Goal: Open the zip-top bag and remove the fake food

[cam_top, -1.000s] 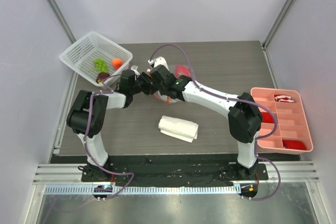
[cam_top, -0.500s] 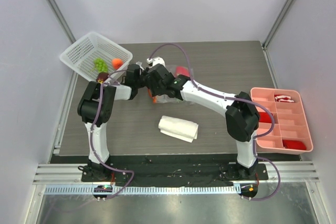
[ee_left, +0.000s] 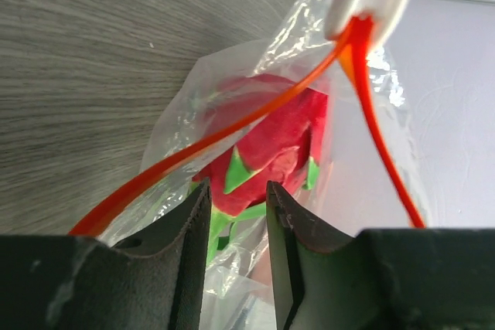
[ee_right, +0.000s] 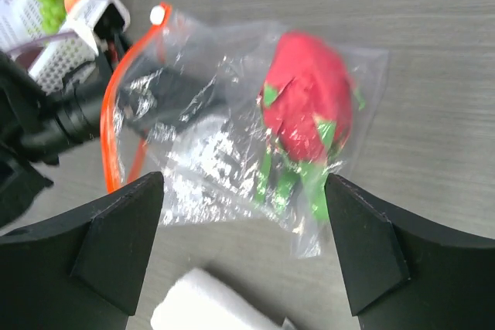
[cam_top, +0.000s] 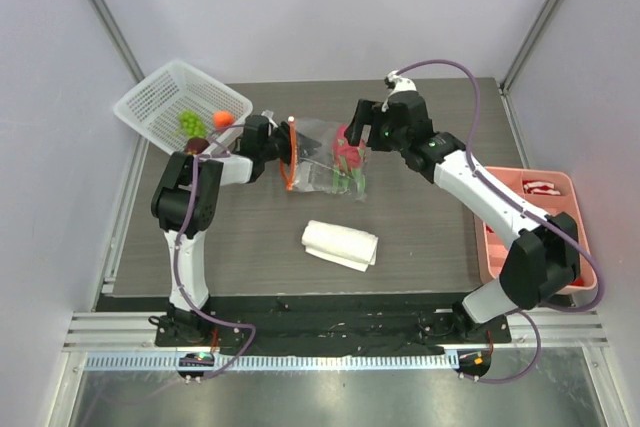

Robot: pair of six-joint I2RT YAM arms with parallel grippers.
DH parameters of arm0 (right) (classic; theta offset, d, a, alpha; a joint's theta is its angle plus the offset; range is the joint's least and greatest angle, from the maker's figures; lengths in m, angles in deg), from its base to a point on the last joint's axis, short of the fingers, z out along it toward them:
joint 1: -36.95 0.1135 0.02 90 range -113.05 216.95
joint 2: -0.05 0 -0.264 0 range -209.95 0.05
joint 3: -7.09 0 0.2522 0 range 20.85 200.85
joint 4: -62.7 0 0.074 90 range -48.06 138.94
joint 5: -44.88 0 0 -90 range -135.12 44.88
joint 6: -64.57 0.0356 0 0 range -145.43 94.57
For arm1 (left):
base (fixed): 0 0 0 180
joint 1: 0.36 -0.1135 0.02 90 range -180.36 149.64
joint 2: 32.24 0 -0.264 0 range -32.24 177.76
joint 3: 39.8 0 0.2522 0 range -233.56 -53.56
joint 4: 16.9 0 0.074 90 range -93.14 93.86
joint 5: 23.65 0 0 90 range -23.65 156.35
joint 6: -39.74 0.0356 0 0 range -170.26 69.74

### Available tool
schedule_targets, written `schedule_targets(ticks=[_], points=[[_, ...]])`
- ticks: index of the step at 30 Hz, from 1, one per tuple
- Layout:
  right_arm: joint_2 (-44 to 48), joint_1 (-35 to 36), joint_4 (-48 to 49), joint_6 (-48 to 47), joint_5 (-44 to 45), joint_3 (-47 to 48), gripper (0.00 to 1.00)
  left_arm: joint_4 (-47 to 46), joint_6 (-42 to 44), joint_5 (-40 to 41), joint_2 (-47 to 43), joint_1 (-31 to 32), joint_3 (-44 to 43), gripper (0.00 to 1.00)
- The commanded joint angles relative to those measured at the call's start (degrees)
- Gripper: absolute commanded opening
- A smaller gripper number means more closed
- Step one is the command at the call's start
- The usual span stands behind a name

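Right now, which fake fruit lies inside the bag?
The red-pink dragon fruit, inside the clear zip-top bag; the green grapes and the small orange sit in the white basket.

We record a clear zip-top bag (ee_right: 205, 125) with an orange-red zipper strip (ee_right: 106, 148), a red-pink dragon fruit (ee_right: 308, 102) with green leaves (ee_right: 290, 179), and a grey wood-grained table (ee_right: 433, 28).

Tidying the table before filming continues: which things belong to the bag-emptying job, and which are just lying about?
Job: zip-top bag, dragon fruit inside it, white basket holding grapes and orange.
Lying about: folded white cloth, pink divided tray.
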Motion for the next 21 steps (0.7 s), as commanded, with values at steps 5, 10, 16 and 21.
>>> schedule_targets(ticks=[5,10,16,21], points=[[-6.6,-7.0,3.1,3.6,-0.7,1.6,0.82,0.3,2.7,-4.2,0.7,0.2,-2.3,0.42],[-17.5,-12.2,4.3,3.3,-1.8,5.4,0.37,-0.6,4.2,-7.1,1.5,0.5,-2.8,0.47],[-25.7,-12.1,8.0,-2.5,-1.1,9.1,0.27,0.6,6.7,-7.4,2.6,1.5,-4.9,0.61],[-29.5,-12.0,9.0,-2.3,-6.7,12.3,0.27,1.4,8.9,-8.1,4.4,2.8,-7.7,0.74]])
